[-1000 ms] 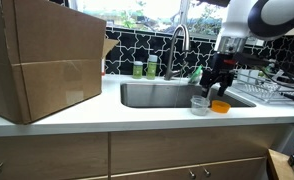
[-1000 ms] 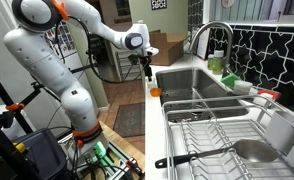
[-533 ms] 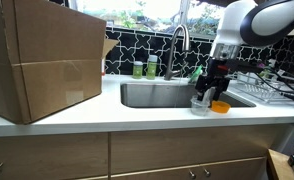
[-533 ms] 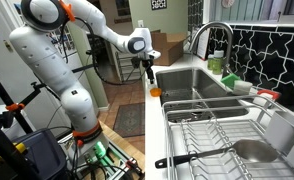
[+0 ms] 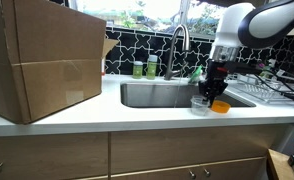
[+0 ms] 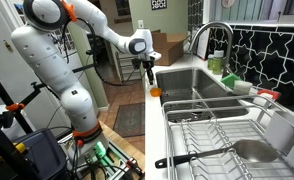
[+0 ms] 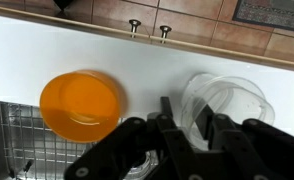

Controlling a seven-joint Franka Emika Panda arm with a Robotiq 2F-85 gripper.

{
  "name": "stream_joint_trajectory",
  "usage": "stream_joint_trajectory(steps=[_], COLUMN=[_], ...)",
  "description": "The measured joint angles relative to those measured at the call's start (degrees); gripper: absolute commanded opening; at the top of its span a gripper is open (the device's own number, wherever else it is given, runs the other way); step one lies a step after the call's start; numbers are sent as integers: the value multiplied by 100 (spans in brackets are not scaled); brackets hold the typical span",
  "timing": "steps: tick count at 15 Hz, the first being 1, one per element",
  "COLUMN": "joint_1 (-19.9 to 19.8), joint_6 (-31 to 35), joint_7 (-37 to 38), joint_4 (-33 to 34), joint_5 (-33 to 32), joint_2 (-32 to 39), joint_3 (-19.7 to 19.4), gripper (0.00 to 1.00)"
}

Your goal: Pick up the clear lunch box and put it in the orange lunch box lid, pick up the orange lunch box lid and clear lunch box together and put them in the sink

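Observation:
The clear lunch box [image 7: 227, 98] stands upright on the white counter, with the orange lunch box lid [image 7: 80, 103] lying flat a little apart beside it. My gripper [image 7: 187, 112] reaches down over the tub's rim. One finger [image 7: 165, 112] is outside the wall and the other is inside. The jaws stand narrow, with a slim gap still showing on each side of the wall. In an exterior view the gripper [image 5: 211, 96] hangs over the clear lunch box [image 5: 200, 104], next to the lid [image 5: 220, 107] and beside the sink [image 5: 167, 95]. In the other exterior view only the orange lid [image 6: 155, 91] shows under the gripper [image 6: 150, 80].
A big cardboard box [image 5: 47, 60] fills the counter on the far side of the sink. Green bottles [image 5: 144, 69] and the faucet [image 5: 179, 45] stand behind the basin. A wire dish rack [image 5: 272, 88] sits close beside the lid. The counter's front edge runs near the tub.
The gripper has come down onto the clear tub's rim, and its jaws have drawn in from wide apart to narrow around the wall. The tub and lid have not moved.

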Motion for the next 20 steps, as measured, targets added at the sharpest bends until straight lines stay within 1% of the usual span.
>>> stream_joint_trajectory(steps=[2,3,8,10,12,15,17,20], joint_1=[6,11,22,15,-36,-231,-445,-690], joint_6=[0,0,-67,-324,-767,-1248,-1298,-1291], joint_7=[0,0,-29,-151,-296,-393,-344,-304], joint_4=[0,9,11,3,-8,-63,-146,-283], joint_5=[11,30,25,1,-10,-87,-149,-252], joint_2=[0,-8,-241,-520,-857,-1286,-1439,-1453], joint_3=[-4,-9,-89,-176,-308,-507,-599,-649], gripper=[0,3,3,3,3,3,3,3])
